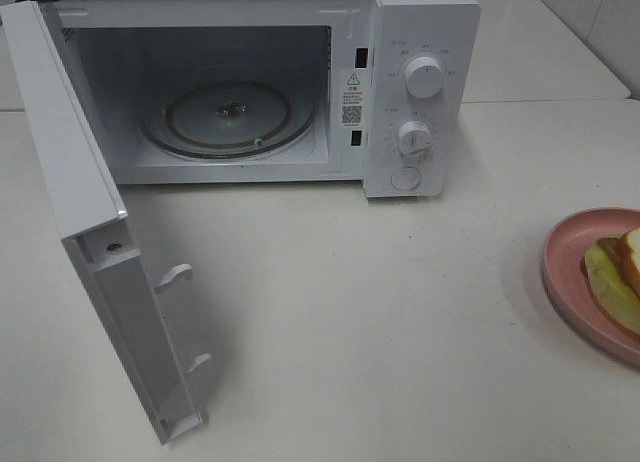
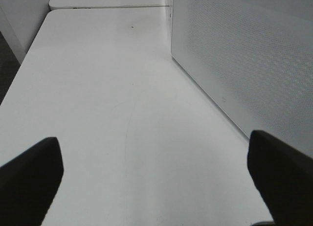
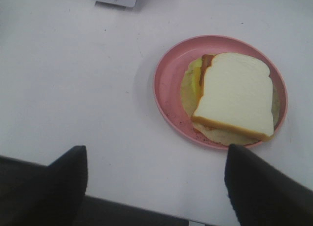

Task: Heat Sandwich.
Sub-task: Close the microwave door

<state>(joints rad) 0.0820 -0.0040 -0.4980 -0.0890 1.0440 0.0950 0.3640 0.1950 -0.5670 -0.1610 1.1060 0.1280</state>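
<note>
The sandwich (image 3: 237,96) is lying flat on a pink plate (image 3: 168,84) at the right edge of the white table (image 1: 380,322), its white top slice facing up and green and red filling peeking out along one side. In the high view only part of the sandwich (image 1: 618,277) and plate (image 1: 570,252) is showing, cut off by the frame, well apart from the microwave (image 1: 410,92) standing at the far side of the table. The microwave's door (image 1: 90,252) is hanging wide open toward the near left, exposing the glass turntable (image 1: 225,117) inside; two dials (image 1: 424,77) are sitting on the panel to the right of the cavity. The right gripper (image 3: 156,187) is hovering above the table just short of the plate, fingers (image 3: 259,182) spread wide and holding nothing. The left gripper (image 2: 156,172) is hanging over bare tabletop beside the microwave's open door, its fingers (image 2: 32,177) likewise spread wide and gripping nothing. Neither arm is appearing in the high view.
</note>
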